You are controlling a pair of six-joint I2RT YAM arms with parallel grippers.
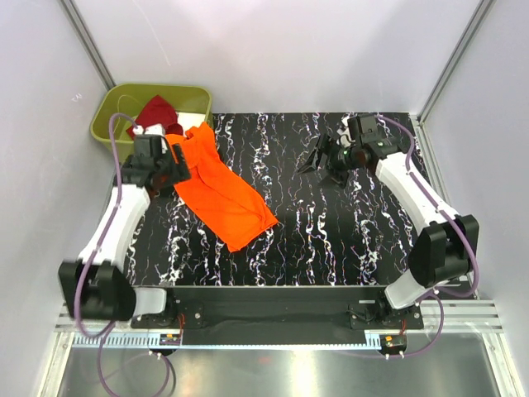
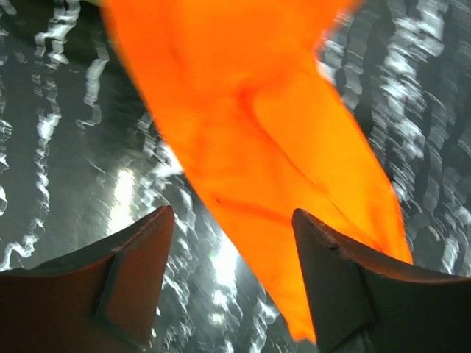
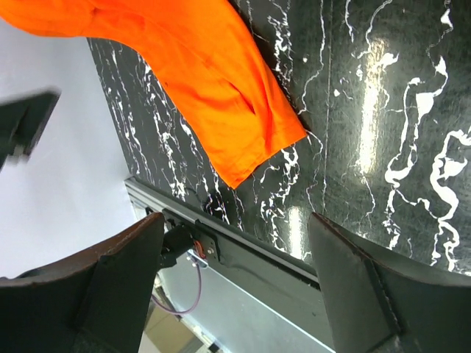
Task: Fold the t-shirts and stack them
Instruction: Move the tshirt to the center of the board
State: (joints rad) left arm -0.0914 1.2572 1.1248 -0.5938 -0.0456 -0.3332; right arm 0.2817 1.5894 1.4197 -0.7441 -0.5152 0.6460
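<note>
The orange t-shirt (image 1: 223, 192) lies crumpled in a long strip on the left half of the black marbled table, running from near the bin towards the middle. My left gripper (image 1: 175, 168) is open at the shirt's upper left edge. In the left wrist view the jaws (image 2: 232, 213) stand apart, with the orange cloth (image 2: 257, 125) close by and running down into the gap between them. The dark red t-shirt (image 1: 157, 110) lies bunched inside the bin. My right gripper (image 1: 316, 157) is open and empty over the table's far middle; its wrist view (image 3: 237, 218) shows the orange shirt (image 3: 213, 81) at a distance.
The olive-green bin (image 1: 111, 107) stands at the far left corner and also holds something white (image 1: 154, 129). The table's near metal rail (image 3: 243, 254) and white walls bound the workspace. Bare black tabletop (image 1: 347, 223) lies right of the orange shirt.
</note>
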